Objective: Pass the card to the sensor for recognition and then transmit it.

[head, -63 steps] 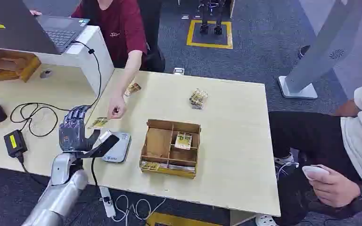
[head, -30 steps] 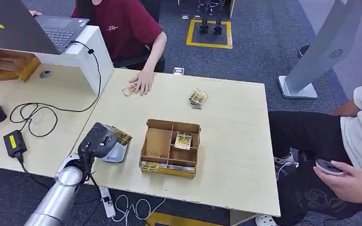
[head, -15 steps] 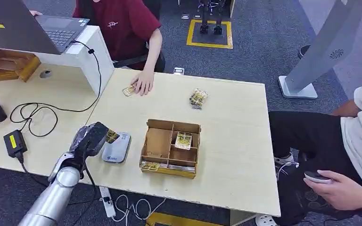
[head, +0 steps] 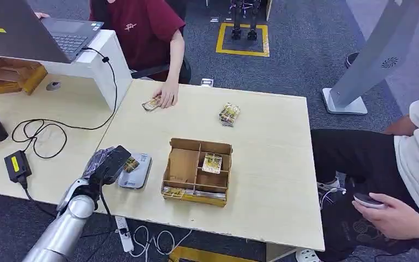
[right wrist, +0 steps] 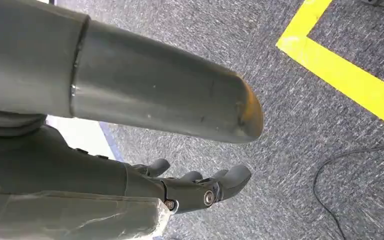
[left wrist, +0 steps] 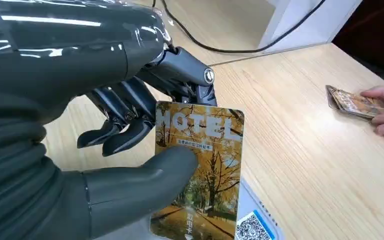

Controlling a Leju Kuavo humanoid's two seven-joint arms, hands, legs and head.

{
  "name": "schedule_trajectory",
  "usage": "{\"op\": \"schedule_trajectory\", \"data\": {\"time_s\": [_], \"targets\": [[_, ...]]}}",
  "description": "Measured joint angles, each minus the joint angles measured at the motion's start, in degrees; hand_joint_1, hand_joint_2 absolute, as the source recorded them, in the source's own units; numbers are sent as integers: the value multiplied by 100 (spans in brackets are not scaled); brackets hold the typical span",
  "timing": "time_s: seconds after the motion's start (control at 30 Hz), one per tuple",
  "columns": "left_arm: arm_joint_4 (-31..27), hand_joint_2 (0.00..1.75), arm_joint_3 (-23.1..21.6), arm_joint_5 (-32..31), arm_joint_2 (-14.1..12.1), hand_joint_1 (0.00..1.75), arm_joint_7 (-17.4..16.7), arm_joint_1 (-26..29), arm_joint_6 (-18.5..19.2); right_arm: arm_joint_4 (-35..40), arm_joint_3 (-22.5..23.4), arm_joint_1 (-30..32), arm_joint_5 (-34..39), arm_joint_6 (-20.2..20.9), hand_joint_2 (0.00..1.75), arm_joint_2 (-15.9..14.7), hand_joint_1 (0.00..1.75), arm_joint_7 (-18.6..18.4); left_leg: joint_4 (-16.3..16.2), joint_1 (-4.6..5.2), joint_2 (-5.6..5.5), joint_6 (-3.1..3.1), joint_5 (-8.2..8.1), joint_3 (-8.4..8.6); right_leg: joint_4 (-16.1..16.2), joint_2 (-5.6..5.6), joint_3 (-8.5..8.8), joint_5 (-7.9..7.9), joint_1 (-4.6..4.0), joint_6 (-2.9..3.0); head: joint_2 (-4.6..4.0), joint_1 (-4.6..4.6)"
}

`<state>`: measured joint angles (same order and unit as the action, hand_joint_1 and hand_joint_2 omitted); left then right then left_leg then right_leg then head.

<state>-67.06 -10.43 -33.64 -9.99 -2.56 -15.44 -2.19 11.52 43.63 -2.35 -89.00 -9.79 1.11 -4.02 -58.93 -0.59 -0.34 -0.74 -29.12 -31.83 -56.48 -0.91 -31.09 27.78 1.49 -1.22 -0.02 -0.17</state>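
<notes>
**Left hand holding the card over the sensor**

Check the left hand (head: 109,162) first. It pinches the card (left wrist: 200,165) between the thumb and the darker fingers (left wrist: 125,125); you can read "HOTEL" on the card's printed face in the left wrist view. In the head view the card (head: 131,164) sits over the sensor (head: 136,173), a flat grey pad lying near the front edge of the worktop (head: 262,164), towards its left corner. Whether the card touches the pad cannot be told. The sensor's corner with a QR label (left wrist: 252,227) shows just beneath the card in the wrist view.

Note the right hand (right wrist: 195,187): it hangs over grey carpet, holding nothing, fingers loosely curled and apart.

Just right of the sensor you will find the cardboard box (head: 196,172), divided into compartments, with cards lying in several of them. A wrapped bundle of cards (head: 229,114) lies near the worktop's far edge. At the far left corner a person's hand (head: 166,98) rests on another card (head: 151,103). A second person sits beyond the right edge, holding a small device (head: 368,200).
</notes>
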Motion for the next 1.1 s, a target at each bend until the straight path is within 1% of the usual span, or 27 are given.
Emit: {"op": "schedule_trajectory", "data": {"time_s": [0.23, 0.43, 0.53, 0.6, 0.87, 1.1], "targets": [[0, 175, 0, 288, 46, 175, 188, 9, 96, 0, 0, 1, -20, 0, 0, 0, 0, 0, 0, 0, 0, 0, 0, 0, 0, 0, 0, 0, 0, 0, 0, -2], [-2, 175, -9, -347, 55, 175, -52, 2, -26, 0, 0, 0, -33, 37, 0, 0, 0, 0, 0, 0, 0, 0, 0, 0, 0, 0, 0, 0, 0, 0, 0, -2], [13, 175, -85, -892, 57, 175, -245, -1, -298, 0, 0, -3, -35, 61, 0, 0, 0, 0, 0, 0, 0, 0, 0, 1, 0, 0, 0, 0, 0, 0, 0, -2], [59, 175, -144, -1174, 74, 175, -330, -12, -394, 0, 0, -2, -37, 66, 0, 0, 0, 0, 0, 0, 0, 0, 0, 1, 0, 0, 0, 0, 0, 0, 0, -2], [268, 175, -184, -1527, 197, 175, -343, -78, -487, 0, 0, -6, -50, 63, 0, 0, 0, 0, 0, 0, -1, 0, 0, 2, 0, 1, 2, 0, 0, 0, 0, -2], [400, 175, -184, -1602, 291, 175, -343, -78, -485, 0, 0, -8, -68, 61, 0, 0, 0, 0, 0, 0, -1, 0, 0, 2, 0, 1, 2, 0, 0, 0, 0, -2]]}}
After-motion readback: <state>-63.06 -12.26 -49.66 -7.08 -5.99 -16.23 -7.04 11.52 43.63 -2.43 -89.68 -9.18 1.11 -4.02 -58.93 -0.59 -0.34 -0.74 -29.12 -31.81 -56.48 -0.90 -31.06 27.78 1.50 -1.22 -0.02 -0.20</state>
